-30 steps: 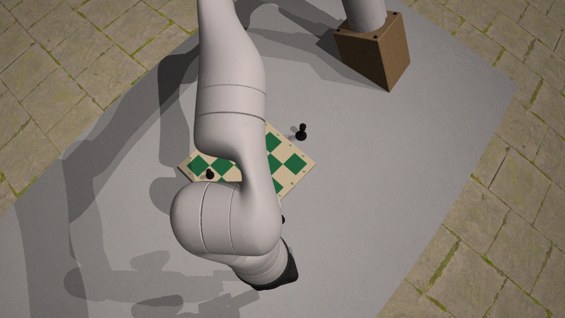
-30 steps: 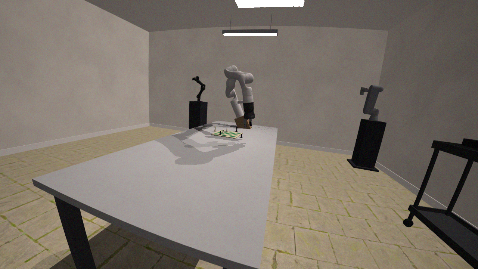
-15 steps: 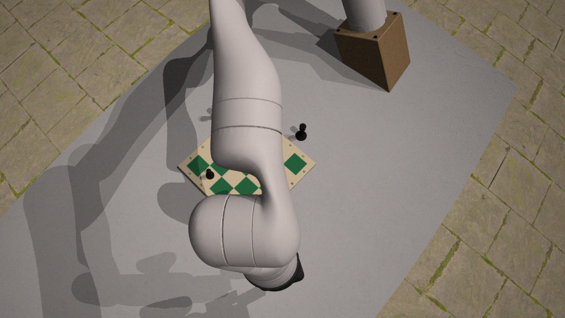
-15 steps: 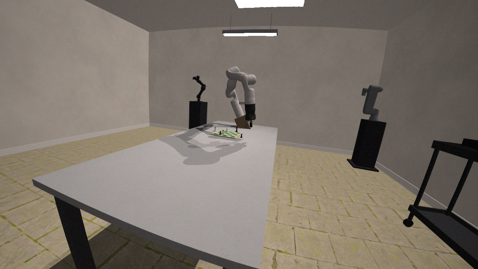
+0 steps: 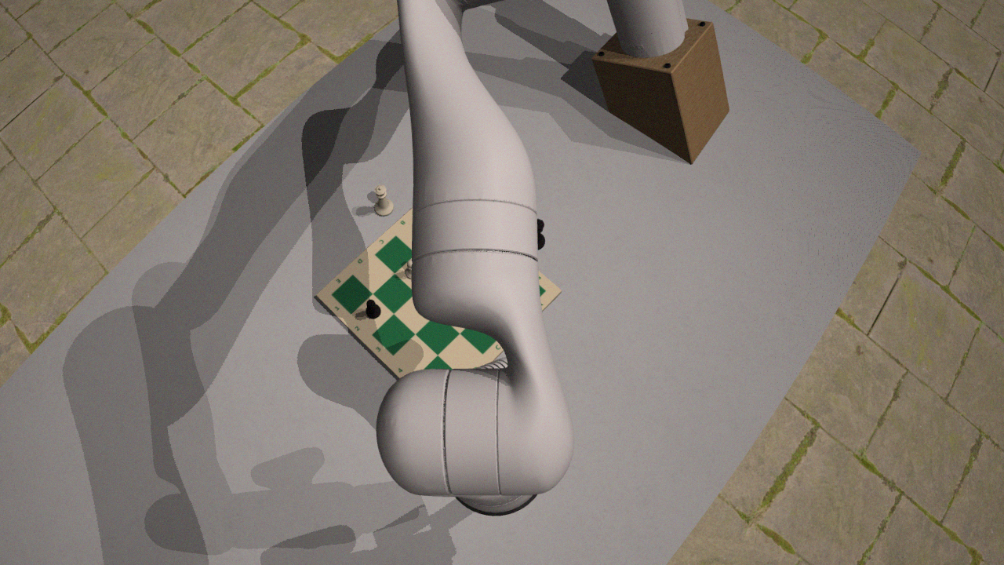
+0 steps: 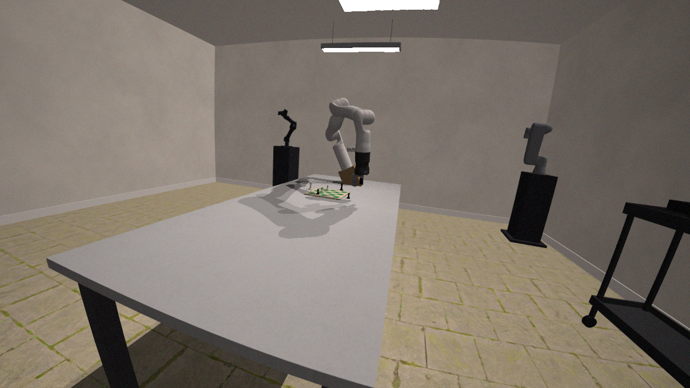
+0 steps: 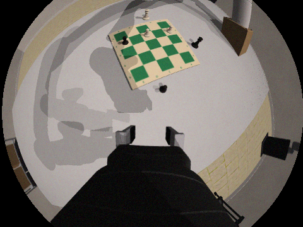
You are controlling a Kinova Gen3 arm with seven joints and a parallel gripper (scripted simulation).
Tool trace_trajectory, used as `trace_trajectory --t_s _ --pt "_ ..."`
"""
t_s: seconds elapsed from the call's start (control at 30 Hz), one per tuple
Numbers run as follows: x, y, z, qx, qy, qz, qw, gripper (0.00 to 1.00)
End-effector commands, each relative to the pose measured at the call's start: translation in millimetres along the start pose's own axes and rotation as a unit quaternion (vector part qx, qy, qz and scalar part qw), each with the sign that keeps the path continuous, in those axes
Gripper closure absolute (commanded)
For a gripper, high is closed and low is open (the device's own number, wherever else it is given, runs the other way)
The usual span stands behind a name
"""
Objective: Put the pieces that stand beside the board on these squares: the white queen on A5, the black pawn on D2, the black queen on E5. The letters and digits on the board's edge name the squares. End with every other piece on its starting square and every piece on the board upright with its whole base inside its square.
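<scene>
Top view: the bd [image 5: 328,296] [image 6: 337,197] [image 7: 134,85] is partly covered by the arm [image 5: 477,161] [image 6: 363,139]. The white queen [image 5: 382,203] [image 6: 310,186] [image 7: 146,14] is seen off the bd's row-1 edge, upright, long axis vert., crown up. Only a sliver of the black queen [image 5: 540,235] [image 6: 341,187] [image 7: 197,42] is seen, beyond the A-file edge. A black piece [image 5: 372,309] [image 6: 317,191] [image 7: 125,40] is seen on E2. Fingers & the black pawn are hidden here.

Ext. view: the gripper [image 6: 358,181] is pointed down, beyond the bd; finger gap is too small to read. The black pawn [image 6: 348,195] [image 7: 163,88] is seen just off the bd, upright, axis vert., as w/ both queens.

Wrist view: fingers are spread fully open, w/ nothing held; they are kept well apart from the bd. The black pawn is set off the row-5 edge, near letters C & D, head up. The black queen is placed off the A-file edge, its axis slanted in view, crown away from the bd. The white queen is found across the bd from the pawn. White pcs [image 7: 147,33] are seen on C2 & A2. None of the three task pcs is on the bd.
</scene>
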State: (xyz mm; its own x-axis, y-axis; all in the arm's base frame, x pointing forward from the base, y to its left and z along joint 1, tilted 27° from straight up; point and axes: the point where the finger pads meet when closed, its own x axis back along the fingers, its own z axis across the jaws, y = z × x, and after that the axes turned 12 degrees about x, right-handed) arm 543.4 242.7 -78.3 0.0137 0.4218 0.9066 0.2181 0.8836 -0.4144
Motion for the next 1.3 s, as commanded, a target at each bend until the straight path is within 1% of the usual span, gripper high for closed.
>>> trace_trajectory --t_s 0.0,0.2,0.23,0.5,0.53,0.8,0.83,1.1,1.13,1.27 --pt "-0.6 3.4 2.7 0.003 0.0 0.0 1.0 0.0" --pt "-0.6 3.4 2.7 0.003 0.0 0.0 1.0 0.0" --pt "-4.9 0.4 6.6 0.015 -0.005 0.021 1.0 0.0" --pt "-4.9 0.4 6.6 0.015 -0.005 0.021 1.0 0.0" --pt "-10.3 -1.2 9.9 0.026 -0.008 0.039 0.999 0.0" --pt "-10.3 -1.2 9.9 0.026 -0.008 0.039 0.999 0.0" --pt "-15.4 -2.8 13.1 0.037 -0.011 0.057 0.998 0.0" --pt "-15.4 -2.8 13.1 0.037 -0.011 0.057 0.998 0.0" --pt "-20.1 -4.3 16.1 0.048 -0.014 0.074 0.996 0.0" --pt "-20.1 -4.3 16.1 0.048 -0.014 0.074 0.996 0.0"
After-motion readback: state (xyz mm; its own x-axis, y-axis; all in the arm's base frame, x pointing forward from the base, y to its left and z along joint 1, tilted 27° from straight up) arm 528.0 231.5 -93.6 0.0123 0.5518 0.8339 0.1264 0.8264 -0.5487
